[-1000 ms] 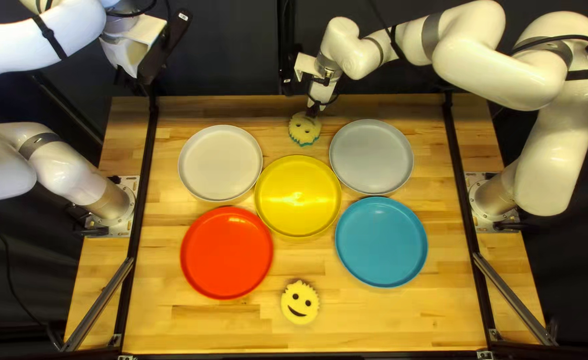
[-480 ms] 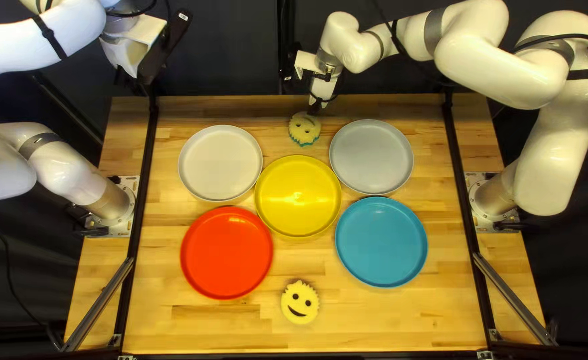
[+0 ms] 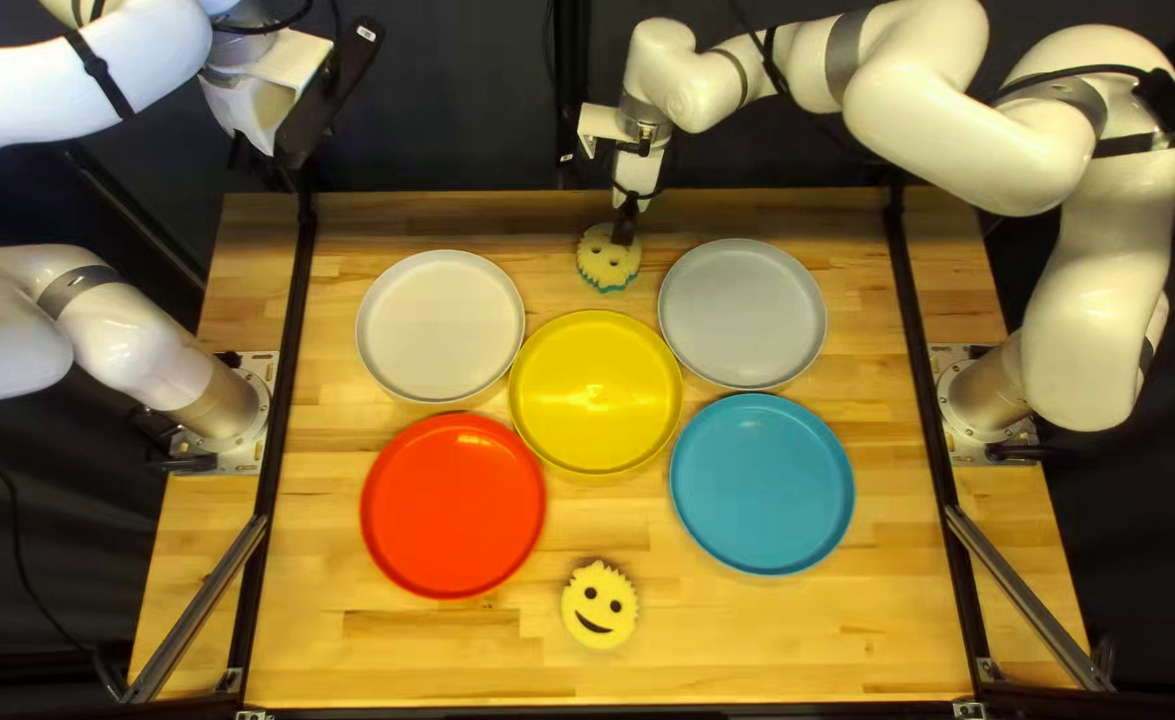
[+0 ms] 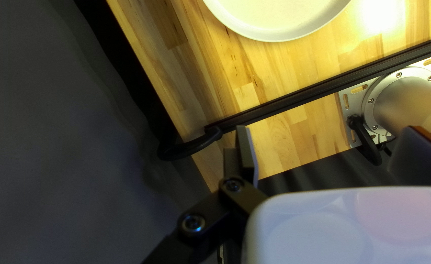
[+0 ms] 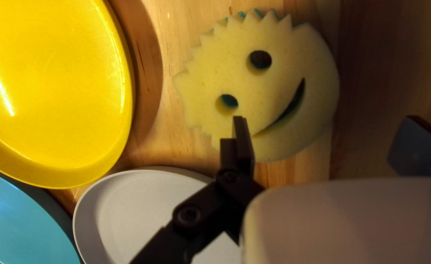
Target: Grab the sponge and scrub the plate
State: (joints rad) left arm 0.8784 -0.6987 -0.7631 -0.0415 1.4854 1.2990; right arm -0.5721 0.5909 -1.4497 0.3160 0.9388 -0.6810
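You had the right claw [image 5: 327, 122] spread over the far round pale-yellow smiley sponge [image 5: 274, 88], on the wooden counter [image 3: 348, 654] beyond the glossy yellow plate [image 3: 596, 394]; left claw [image 4: 327, 127] also unclenched. Closing off-centre risked pinching only sponge edge, then slipping.

Black right gripper [image 3: 625, 230], open at a round, pale-yellow foam sponge [image 5: 279, 93] with a cut-out smile

The sponge, jagged along one edge (teal peeks out beneath), lies on the light wooden table [image 5: 176, 146]. One black finger [image 5: 244, 146] overlaps its rim in view; the other stands well apart from it. Near the jagged edge is a round, glossy yellow plate [image 5: 54, 78]; just beside that are a round, pale grey plate [image 5: 132, 210], partly behind the gripper's links, and part of a round, blue plate [image 5: 20, 220]
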